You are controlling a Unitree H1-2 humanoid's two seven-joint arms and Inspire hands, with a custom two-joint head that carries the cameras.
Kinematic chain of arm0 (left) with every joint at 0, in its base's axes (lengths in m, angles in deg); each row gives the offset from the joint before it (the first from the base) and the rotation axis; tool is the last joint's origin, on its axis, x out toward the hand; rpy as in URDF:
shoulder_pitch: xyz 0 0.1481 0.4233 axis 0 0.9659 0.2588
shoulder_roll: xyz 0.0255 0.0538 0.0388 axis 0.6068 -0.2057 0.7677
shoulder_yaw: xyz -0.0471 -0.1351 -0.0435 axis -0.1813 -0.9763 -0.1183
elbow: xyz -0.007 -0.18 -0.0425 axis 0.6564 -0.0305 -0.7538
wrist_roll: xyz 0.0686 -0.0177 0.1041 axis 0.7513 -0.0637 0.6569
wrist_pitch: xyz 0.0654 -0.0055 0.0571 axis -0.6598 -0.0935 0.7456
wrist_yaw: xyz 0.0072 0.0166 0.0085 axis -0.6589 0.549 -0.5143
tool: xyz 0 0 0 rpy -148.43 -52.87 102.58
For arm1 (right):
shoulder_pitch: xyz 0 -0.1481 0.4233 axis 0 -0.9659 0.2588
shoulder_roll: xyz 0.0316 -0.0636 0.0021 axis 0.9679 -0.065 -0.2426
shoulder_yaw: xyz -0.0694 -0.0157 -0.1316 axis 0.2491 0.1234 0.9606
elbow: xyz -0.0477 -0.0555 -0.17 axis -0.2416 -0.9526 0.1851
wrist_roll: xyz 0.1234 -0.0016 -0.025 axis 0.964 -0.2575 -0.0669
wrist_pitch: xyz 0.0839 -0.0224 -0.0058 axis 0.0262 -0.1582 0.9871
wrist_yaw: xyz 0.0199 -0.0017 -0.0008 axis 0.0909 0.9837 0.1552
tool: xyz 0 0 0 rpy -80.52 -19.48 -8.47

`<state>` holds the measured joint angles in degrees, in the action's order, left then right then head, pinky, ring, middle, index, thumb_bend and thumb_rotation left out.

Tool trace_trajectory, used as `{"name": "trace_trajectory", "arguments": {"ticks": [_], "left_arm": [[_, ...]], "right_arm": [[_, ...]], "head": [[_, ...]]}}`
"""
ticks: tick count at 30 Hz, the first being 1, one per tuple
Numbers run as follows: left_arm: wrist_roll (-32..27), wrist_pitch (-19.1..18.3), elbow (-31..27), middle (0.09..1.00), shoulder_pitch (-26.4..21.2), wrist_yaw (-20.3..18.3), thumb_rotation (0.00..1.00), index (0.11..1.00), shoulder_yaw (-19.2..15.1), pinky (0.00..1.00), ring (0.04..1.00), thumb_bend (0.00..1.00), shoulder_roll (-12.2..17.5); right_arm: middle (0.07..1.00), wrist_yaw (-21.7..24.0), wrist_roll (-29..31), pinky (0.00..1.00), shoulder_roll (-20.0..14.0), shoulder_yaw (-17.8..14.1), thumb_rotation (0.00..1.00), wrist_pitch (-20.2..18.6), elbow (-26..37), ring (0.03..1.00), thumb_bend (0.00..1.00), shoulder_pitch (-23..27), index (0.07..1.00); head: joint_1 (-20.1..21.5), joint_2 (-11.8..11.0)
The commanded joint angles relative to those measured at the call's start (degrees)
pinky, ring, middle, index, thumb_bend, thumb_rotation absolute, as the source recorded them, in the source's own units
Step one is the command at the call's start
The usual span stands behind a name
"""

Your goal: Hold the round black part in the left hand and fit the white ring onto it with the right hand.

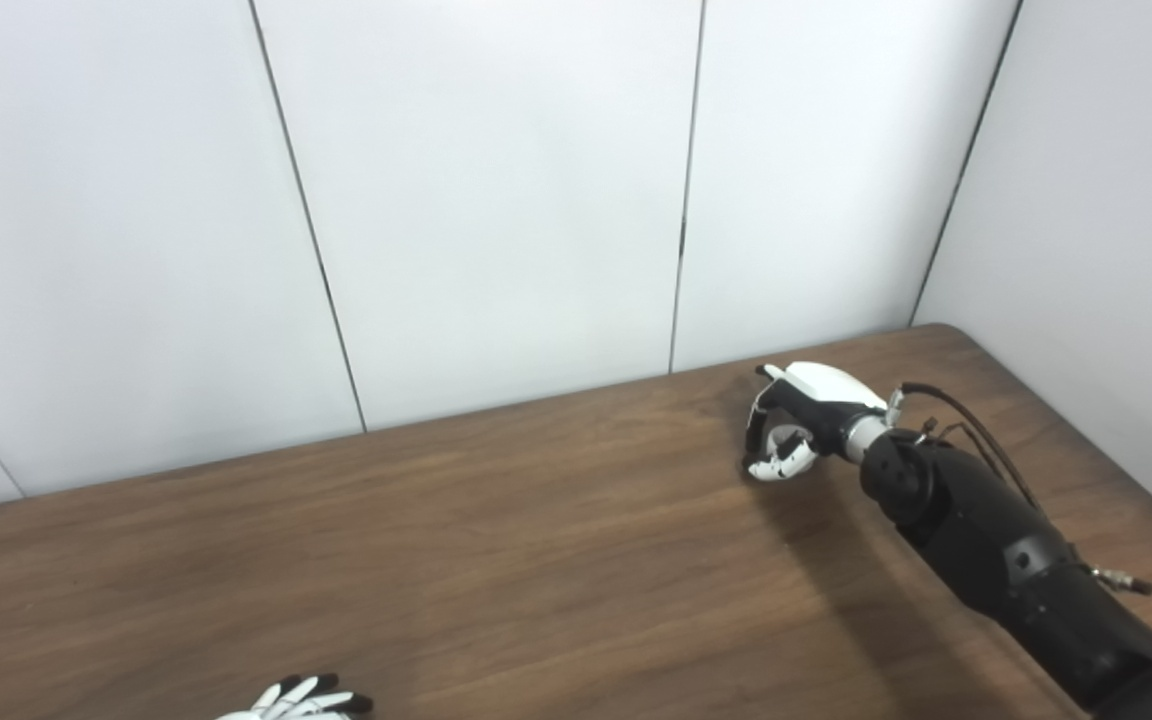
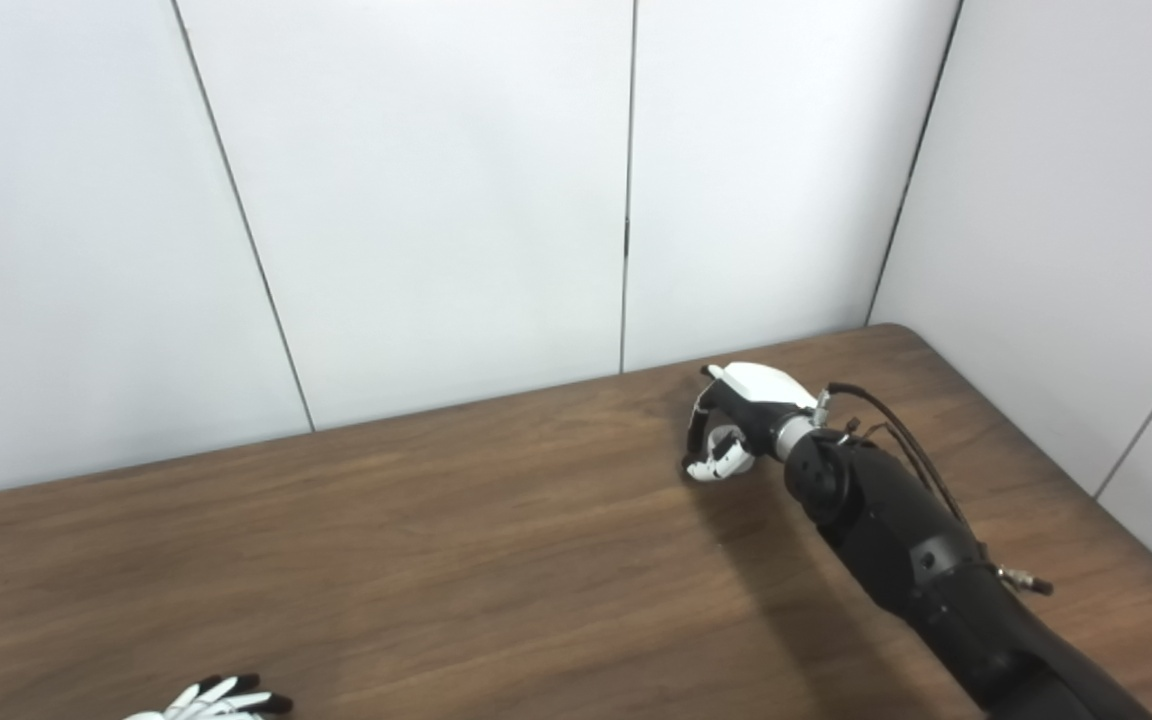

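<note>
My right hand [image 1: 794,425] is at the far right of the wooden table [image 1: 496,540], low over its surface, with its fingers curled down and inward. A small white round shape [image 1: 787,441] sits inside the curl and looks like the white ring; it also shows in the right eye view [image 2: 722,446]. Only the fingertips of my left hand [image 1: 301,700] show, at the bottom edge on the left, stretched out flat and apart with nothing in them. The round black part is not in view.
White wall panels [image 1: 496,200] stand close behind the table's back edge and along its right side. The table's rounded far right corner [image 1: 941,330] lies just beyond my right hand. My right forearm [image 1: 996,550] crosses the table's right part.
</note>
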<state>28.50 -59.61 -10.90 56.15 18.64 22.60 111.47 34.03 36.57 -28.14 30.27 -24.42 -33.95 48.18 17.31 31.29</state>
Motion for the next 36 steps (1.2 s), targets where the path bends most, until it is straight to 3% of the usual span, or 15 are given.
{"name": "trace_trajectory", "arguments": {"ticks": [1, 14, 33, 36], "left_arm": [[0.0, 1.0, 0.0, 0.826, -1.2, 1.4, 0.04, 0.481, -0.5, 1.0, 0.945, 0.52, 0.2], [0.9, 1.7, 2.6, 0.823, -2.5, 3.1, 0.04, 0.481, 0.2, 1.0, 0.945, 0.52, -1.1], [2.1, 2.9, 4.0, 0.819, -3.0, 4.0, 0.04, 0.481, 0.8, 1.0, 0.942, 0.52, -1.3], [3.2, 3.3, 4.2, 0.817, -3.1, 4.2, 0.04, 0.481, 1.1, 1.0, 0.937, 0.52, -1.0]], "right_arm": [[1.0, 3.3, -0.9, 0.97, -1.9, 1.0, 0.31, -1.1, -1.1, 1.0, 1.0, -1.0, 0.851], [1.0, 3.9, -0.6, 0.99, -2.9, 0.8, 0.32, -1.2, -1.8, 1.0, 1.0, 0.0, 0.88], [1.0, 4.4, -1.0, 0.98, -4.8, 0.4, 0.35, -0.7, -1.5, 1.0, 1.0, 0.2, 0.883], [1.0, 5.0, -1.3, 0.99, -5.0, 0.3, 0.34, -2.2, -0.4, 1.0, 1.0, 0.0, 0.886]], "head": [[0.0, -0.1], [-0.5, -2.0], [-0.5, -2.9], [-0.5, -2.9]]}}
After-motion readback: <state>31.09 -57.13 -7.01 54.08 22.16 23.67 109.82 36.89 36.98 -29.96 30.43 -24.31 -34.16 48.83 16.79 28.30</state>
